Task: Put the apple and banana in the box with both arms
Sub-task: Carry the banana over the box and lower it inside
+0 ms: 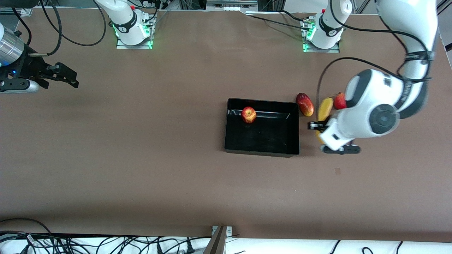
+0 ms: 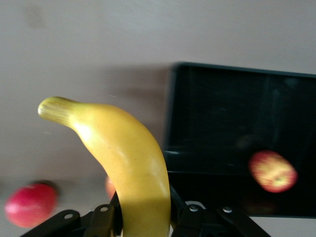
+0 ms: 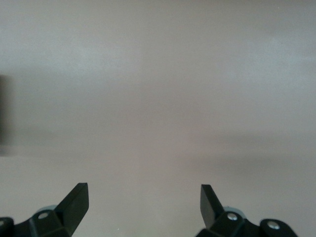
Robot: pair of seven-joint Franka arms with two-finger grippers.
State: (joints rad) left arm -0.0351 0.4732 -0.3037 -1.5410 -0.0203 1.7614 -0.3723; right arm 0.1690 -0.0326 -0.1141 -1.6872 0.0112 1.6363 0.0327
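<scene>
Yellow banana (image 2: 126,163) is clamped in the left pincer (image 1: 317,126), just beside the box (image 1: 262,148) on the left arm's end of the desk (image 1: 141,169). Its long axis runs roughly along that box wall, so I'd guess the next move is a short sideways carry over the rim. Apple (image 1: 249,114) already sits in the box. Right pincer (image 1: 67,76) waits spread wide and empty, well apart.

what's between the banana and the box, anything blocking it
Nothing visible blocks it. The left gripper is shut on the banana right beside the box, with bare table between. The mango lies beside that path, farther from the camera. Inside, only the apple.
</scene>
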